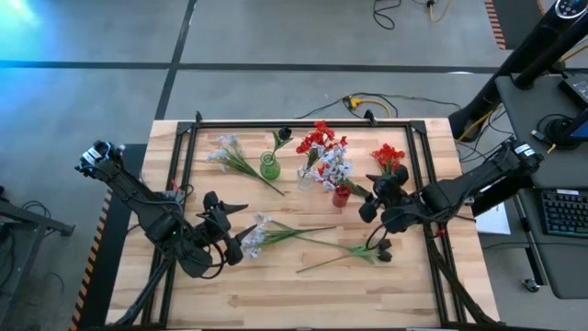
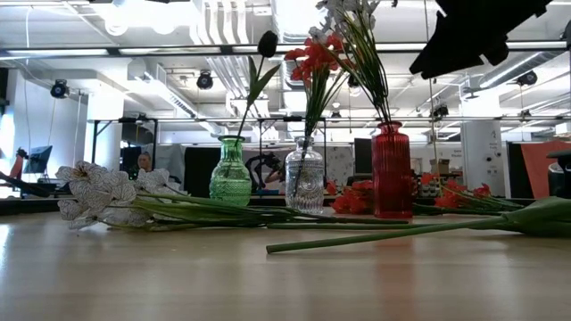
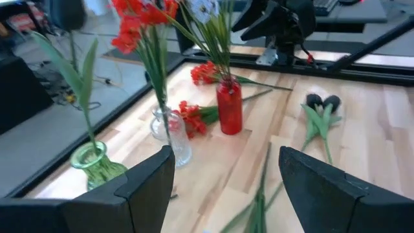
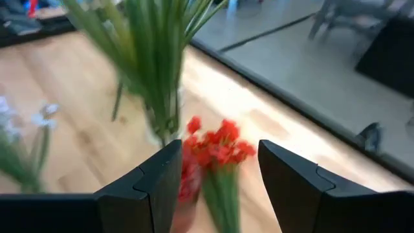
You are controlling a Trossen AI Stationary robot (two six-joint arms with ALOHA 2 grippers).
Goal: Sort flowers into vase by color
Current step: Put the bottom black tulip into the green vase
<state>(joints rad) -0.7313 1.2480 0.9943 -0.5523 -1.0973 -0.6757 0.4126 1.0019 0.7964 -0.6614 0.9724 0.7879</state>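
Nearest the front edge of the desk the wood lies bare, giving me open room. Just behind that strip, my left claw hangs released, fingers spread around nothing, just beside the blossoms of a pale blue-white spray lying flat, its stem running toward the right. A dark-budded spray lies toward the front right, buds near the right frame rail.

My right claw hovers above the desk's right half, jaws apart and grasping nothing, just by the red vase. A loose red spray lies behind it toward the right edge.

Farther back stand three vases in a row near the middle: a green vase holding one dark-budded stem, a clear vase with red blossoms, and the red vase with pale blossoms. Another pale spray lies toward the back left. A black frame rims the desk's edges.
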